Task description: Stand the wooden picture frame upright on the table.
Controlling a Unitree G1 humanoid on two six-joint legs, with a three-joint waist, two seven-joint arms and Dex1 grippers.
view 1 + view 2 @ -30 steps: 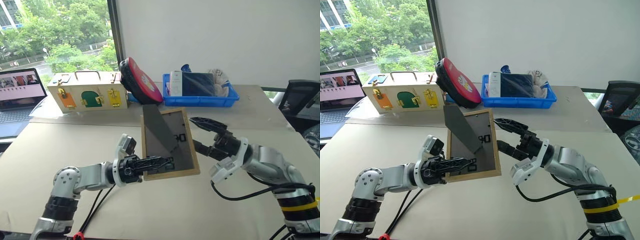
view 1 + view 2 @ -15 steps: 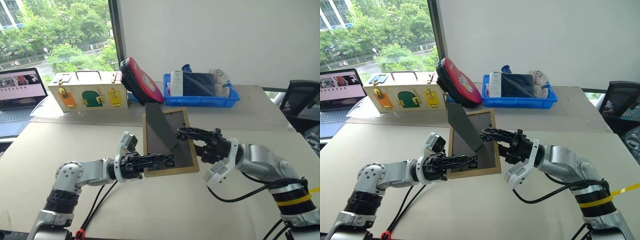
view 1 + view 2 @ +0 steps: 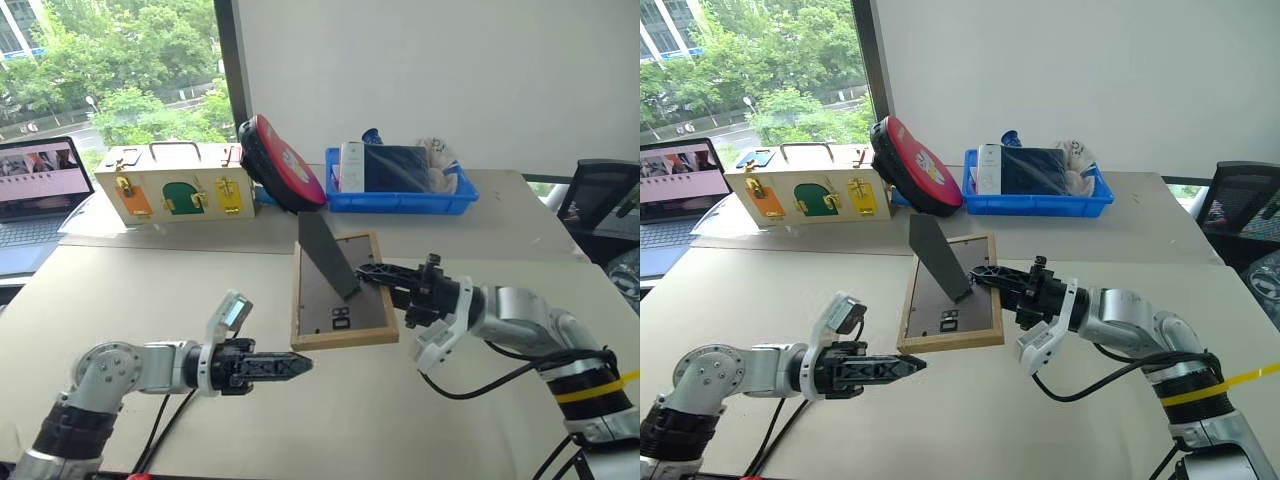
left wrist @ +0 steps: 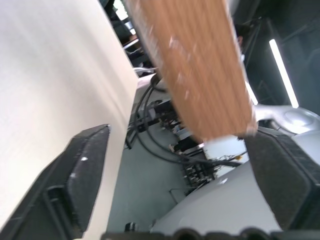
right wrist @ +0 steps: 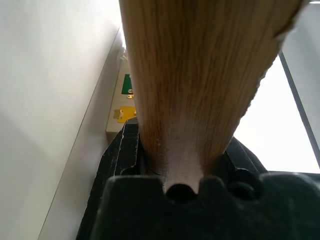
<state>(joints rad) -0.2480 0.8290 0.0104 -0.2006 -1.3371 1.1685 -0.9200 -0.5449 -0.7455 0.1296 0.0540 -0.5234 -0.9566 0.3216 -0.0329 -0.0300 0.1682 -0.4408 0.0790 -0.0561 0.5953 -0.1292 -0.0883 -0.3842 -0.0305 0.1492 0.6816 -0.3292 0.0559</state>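
Handover done, frame waits to be set down

Wooden picture frame [image 3: 342, 290] hangs above the surface [image 3: 300, 420] with its dark back panel turned toward the head camera and its fold-out stand leg [image 3: 328, 256] swung out from the back. Its lower edge looks to be clear of the tabletop or barely grazing it; I cannot tell which.

The right pincer [image 3: 372, 271] is clamped on the frame's right-hand rail about midway up. In the right wrist view the wood [image 5: 200, 85] runs straight up from between the 2 black fingers, so the grip is firm on the edge.

The left pincer [image 3: 290, 366] sits low and to the left, just off the frame's lower left corner and touching nothing. In the left wrist view its fingers [image 4: 75, 175] stand wide apart, with the frame's wooden edge [image 4: 200, 70] beyond them and free of both pads.

Judging from this, the step in hand is the placing itself: 1 arm alone carries the frame. The next move calls for lowering the frame until its bottom rail meets the surface, then tilting it back until the foot of the leg also touches. The right pincer should release only when both contact lines bear weight. The risk is the leg folding back or the frame tipping forward onto its picture side. The left pincer is well placed to steady the lower corner if the frame rocks.
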